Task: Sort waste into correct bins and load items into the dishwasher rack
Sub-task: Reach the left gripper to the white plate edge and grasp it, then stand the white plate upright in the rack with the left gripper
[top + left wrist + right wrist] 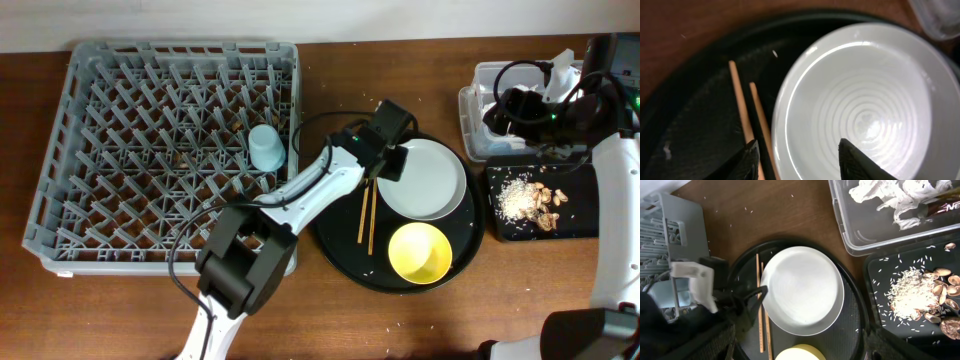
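Observation:
My left gripper (392, 165) is open and low over the left rim of the white plate (428, 180). In the left wrist view the gripper (802, 162) has one finger over the plate (865, 100) and one by the chopsticks (742, 117). The plate, chopsticks (366, 215) and yellow bowl (420, 252) lie on the round black tray (340, 235). The light blue cup (265, 147) stands in the dishwasher rack (120, 150). My right gripper (500, 112) is open and empty above the clear tub (470, 125), which holds napkins (890, 195) and the wrapper (945, 202). The pink-white cup is out of view.
The shallow black tray (520, 228) at the right holds rice (515, 198) and tan scraps (548, 200). Loose rice grains lie on the round tray and the wooden table. My left arm reaches from the front edge diagonally to the round tray, past the rack's right corner.

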Motion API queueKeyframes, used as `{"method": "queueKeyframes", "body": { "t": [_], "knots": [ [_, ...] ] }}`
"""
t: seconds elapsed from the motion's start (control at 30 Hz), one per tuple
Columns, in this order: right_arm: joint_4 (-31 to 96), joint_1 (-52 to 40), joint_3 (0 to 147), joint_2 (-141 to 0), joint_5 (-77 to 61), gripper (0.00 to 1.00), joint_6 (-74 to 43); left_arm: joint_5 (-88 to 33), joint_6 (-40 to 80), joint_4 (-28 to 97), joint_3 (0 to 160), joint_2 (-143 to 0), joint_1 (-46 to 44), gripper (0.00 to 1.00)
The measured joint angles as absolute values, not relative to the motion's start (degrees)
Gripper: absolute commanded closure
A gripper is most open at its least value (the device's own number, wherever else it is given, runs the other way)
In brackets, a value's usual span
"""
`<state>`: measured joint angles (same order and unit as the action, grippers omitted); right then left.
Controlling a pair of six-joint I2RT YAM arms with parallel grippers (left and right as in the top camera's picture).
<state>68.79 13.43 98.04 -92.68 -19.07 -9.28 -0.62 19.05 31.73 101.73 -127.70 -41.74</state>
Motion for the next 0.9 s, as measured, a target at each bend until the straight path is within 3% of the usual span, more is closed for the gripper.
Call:
{"method": "queueKeyframes", "body": {
  "t": [0.3,0.53,0.8,0.83,0.87,0.9],
  "knots": [
    [69.5,13.4,98.0,-92.7,-18.6,0.17,-9.3,-0.7,19.6,29.9,101.4,-132.7,-42.5,0.74],
    [69.5,13.4,98.0,-92.7,-18.0,0.17,-9.3,1.2,18.3,48.2,114.8,-133.5,-42.5,0.73],
    [69.6,13.4,98.0,-92.7,-18.0,0.17,-9.3,7.7,20.7,48.2,116.8,-139.2,-42.5,0.73],
    [69.6,13.4,98.0,-92.7,-17.9,0.16,-9.3,7.6,20.8,48.0,116.8,-139.6,-42.4,0.77],
    [69.6,13.4,98.0,-92.7,-17.8,0.00,-9.3,7.6,20.8,47.9,116.8,-139.6,-42.4,0.80],
    [69.6,13.4,98.0,-92.7,-17.8,0.02,-9.3,7.6,20.9,47.8,116.8,-139.6,-42.4,0.84]
  ]
}}
